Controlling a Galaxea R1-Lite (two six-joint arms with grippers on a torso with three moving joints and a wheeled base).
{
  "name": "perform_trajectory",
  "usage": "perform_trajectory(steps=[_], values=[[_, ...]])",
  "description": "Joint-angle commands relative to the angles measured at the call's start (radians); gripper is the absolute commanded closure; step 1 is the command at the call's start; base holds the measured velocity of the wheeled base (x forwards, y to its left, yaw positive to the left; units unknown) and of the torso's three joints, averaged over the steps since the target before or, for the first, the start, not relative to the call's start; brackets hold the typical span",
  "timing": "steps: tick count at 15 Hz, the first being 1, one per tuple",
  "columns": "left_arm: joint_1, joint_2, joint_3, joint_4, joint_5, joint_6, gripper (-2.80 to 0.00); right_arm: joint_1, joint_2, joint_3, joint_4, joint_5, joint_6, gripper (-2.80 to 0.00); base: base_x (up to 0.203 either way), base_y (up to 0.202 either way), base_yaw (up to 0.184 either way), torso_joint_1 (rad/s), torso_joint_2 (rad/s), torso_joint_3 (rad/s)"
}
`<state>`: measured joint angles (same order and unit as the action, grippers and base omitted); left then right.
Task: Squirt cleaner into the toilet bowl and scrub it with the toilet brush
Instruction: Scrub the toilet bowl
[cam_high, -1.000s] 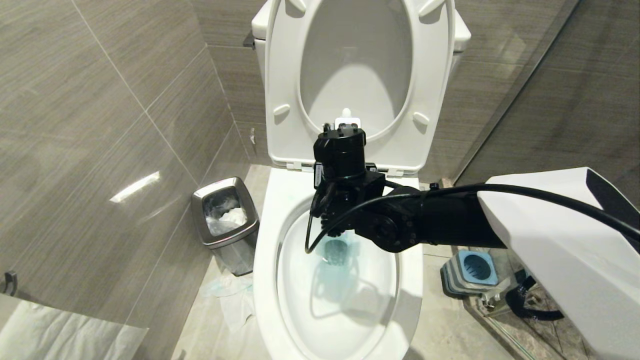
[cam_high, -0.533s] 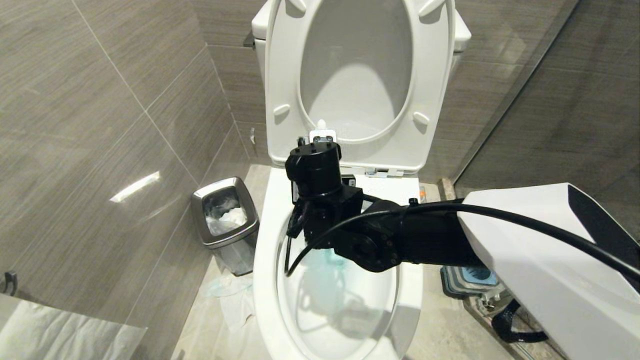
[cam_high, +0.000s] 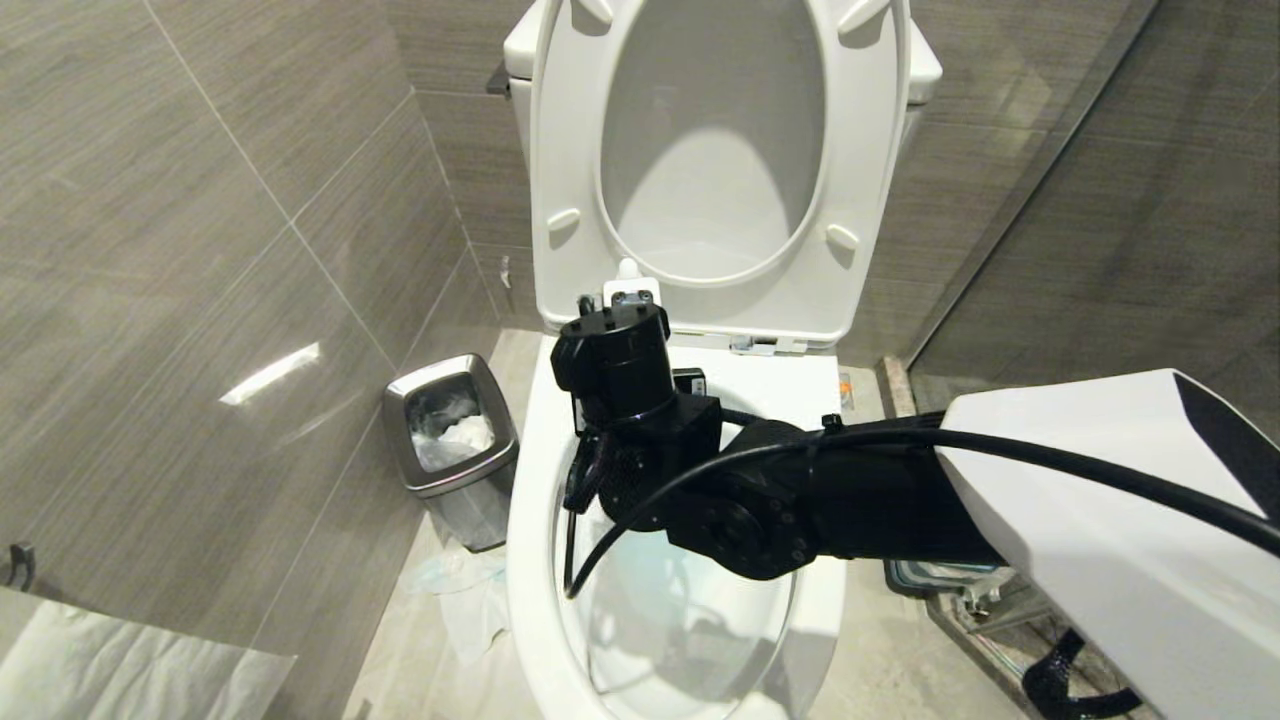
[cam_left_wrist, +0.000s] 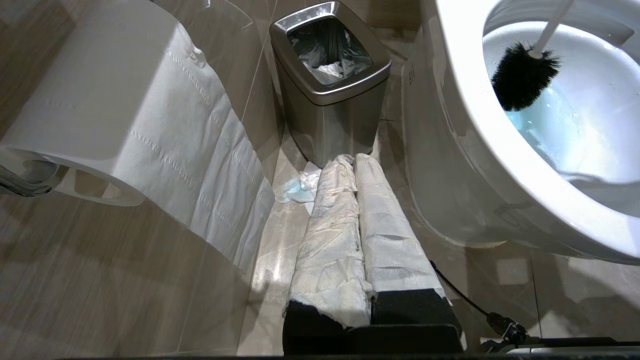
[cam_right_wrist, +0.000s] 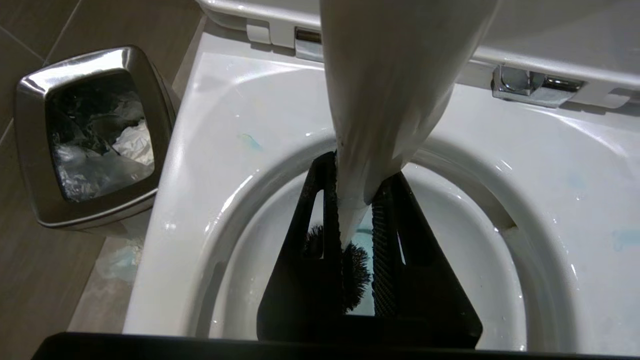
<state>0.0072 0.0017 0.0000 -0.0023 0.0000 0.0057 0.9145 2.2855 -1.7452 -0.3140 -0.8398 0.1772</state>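
White ceramic, glossy: the toilet bowl, nearest item, seat and lid raised against the tank so the basin lies open for scrubbing. Pale blue water in the basin, judged to be cleaner already squirted in; faint blue spots on the rim.

Toilet brush: slim white handle running steeply down into the basin, black bristle head low inside, close against the inner wall on the robot's left, at the edge of the blue water. The steep handle lets the bristles reach the wall below the rim without the arm entering the bowl.

Right pincer: clamped on the brush handle, one black finger on either side of it, above the basin opening. Right arm reaches across the bowl from the robot's right. Step in hand, by judgement: scrubbing the left inner wall.

Left pincer: pressed together, fingers wrapped in white paper, holding nothing, parked low beside the bowl's outer left flank, pointing towards the bin.

Steel waste bin: on the floor left of the bowl, lined, crumpled paper within.

Paper roll: on the left wall, sheet hanging loose.

Brush holder: on the floor right of the bowl, mostly hidden behind the right arm.
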Motion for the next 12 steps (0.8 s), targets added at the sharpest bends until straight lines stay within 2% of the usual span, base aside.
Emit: perform_trajectory(steps=[1, 4, 12], values=[[0.0, 0.0, 0.0, -0.001, 0.0, 0.0, 0.0, -0.002, -0.046, 0.076, -0.003, -0.005, 0.015, 0.0, 0.0, 0.0, 0.0, 0.0, 0.0, 0.0], [0.0, 0.0, 0.0, -0.001, 0.0, 0.0, 0.0, -0.009, -0.052, 0.133, -0.009, -0.007, 0.049, 0.0, 0.0, 0.0, 0.0, 0.0, 0.0, 0.0], [0.0, 0.0, 0.0, -0.001, 0.002, 0.0, 0.0, -0.064, -0.007, 0.118, -0.012, -0.005, 0.05, 0.0, 0.0, 0.0, 0.0, 0.0, 0.0, 0.0]])
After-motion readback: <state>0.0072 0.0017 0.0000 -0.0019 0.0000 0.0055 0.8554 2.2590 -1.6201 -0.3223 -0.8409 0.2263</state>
